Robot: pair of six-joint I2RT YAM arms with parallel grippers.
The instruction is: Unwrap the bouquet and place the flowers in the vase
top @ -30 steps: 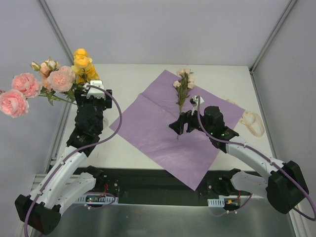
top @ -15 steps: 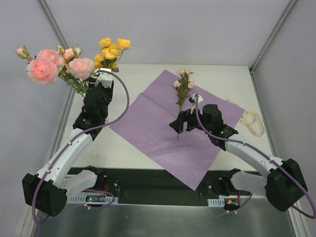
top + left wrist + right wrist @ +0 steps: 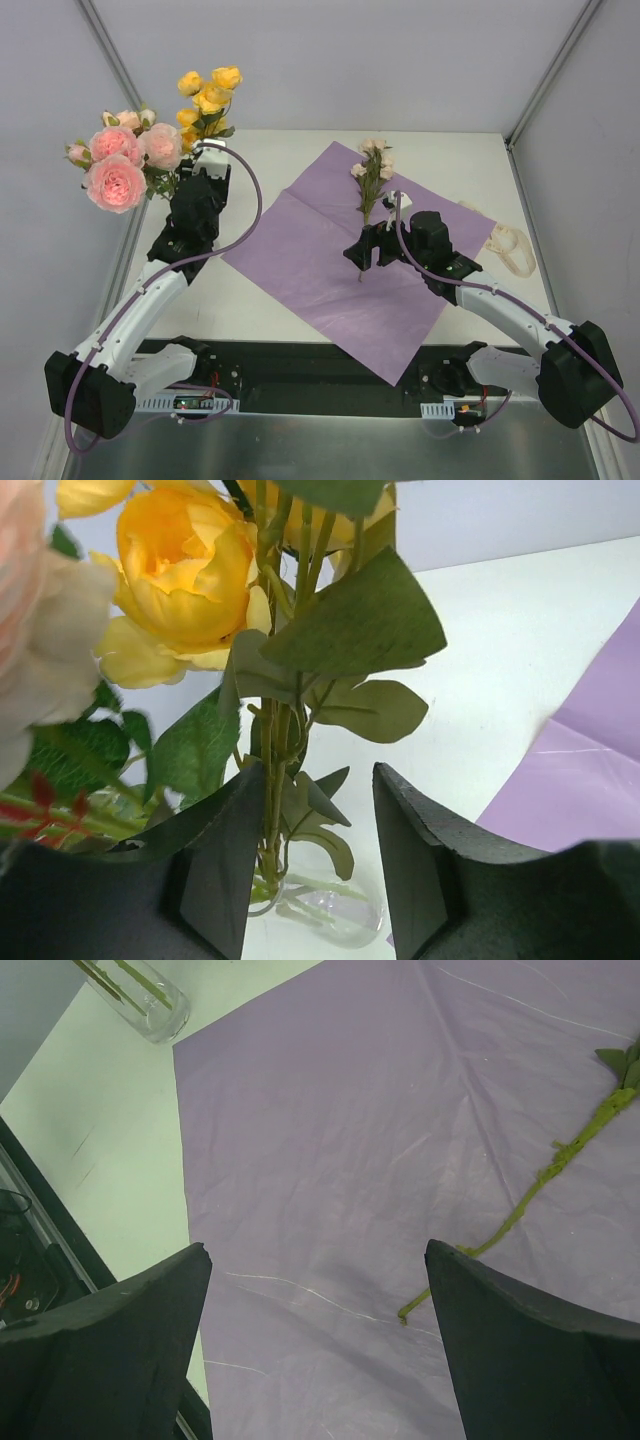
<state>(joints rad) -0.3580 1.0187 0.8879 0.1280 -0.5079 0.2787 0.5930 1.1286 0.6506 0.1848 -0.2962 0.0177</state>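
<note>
Two arms reach over a white table [image 3: 470,165]. From overhead, the left pincer [image 3: 203,170] sits at the far left corner among the stems of the flowers [image 3: 125,170]. Their pink and yellow roses stand upright above it. The right pincer [image 3: 365,252] hovers over a flat purple paper [image 3: 320,285], beside a sprig [image 3: 372,180] of cream blooms lying on it. A cream ribbon [image 3: 512,250] lies to the right.

In the left wrist view, the stems run down into the clear vase [image 3: 335,915], passing between the dark fingers [image 3: 215,870]. They lie along one finger with a gap beside the other, so I cannot tell whether they are pinched.

In the right wrist view, the jaws are spread wide and released, with only paper and the sprig's bare stem below.
</note>
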